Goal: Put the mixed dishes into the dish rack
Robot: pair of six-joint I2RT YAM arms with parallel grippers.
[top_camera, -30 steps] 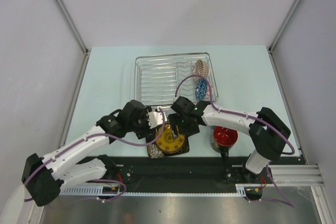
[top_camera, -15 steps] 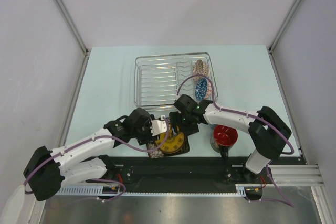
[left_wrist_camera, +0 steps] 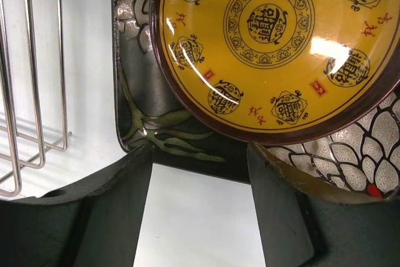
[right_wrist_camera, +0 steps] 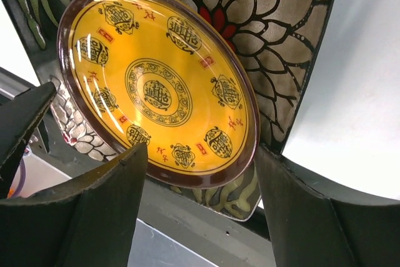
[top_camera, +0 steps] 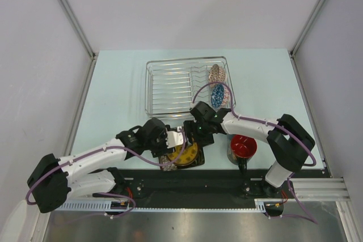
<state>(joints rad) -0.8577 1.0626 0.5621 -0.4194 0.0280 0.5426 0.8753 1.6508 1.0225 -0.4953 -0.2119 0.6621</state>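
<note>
Though illegible, Chinese-style seal characters on the round yellow plate (right_wrist_camera: 156, 92).

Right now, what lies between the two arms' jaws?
The square black plate with the round yellow plate on it; the left wrist view shows it between the left jaws and the right jaws.

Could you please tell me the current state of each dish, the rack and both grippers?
Square plate and the round plate on it: outside the rack, face up, not gripped.
Speckled bowl: in the rack, propped on edge.
Blue cup: in the rack, beside the bowl.
Mug: upright, outside the rack.
Dish rack: holds two dishes, right side.
Left gripper: open, at the plates.
Right gripper: open, at the plates.
</note>
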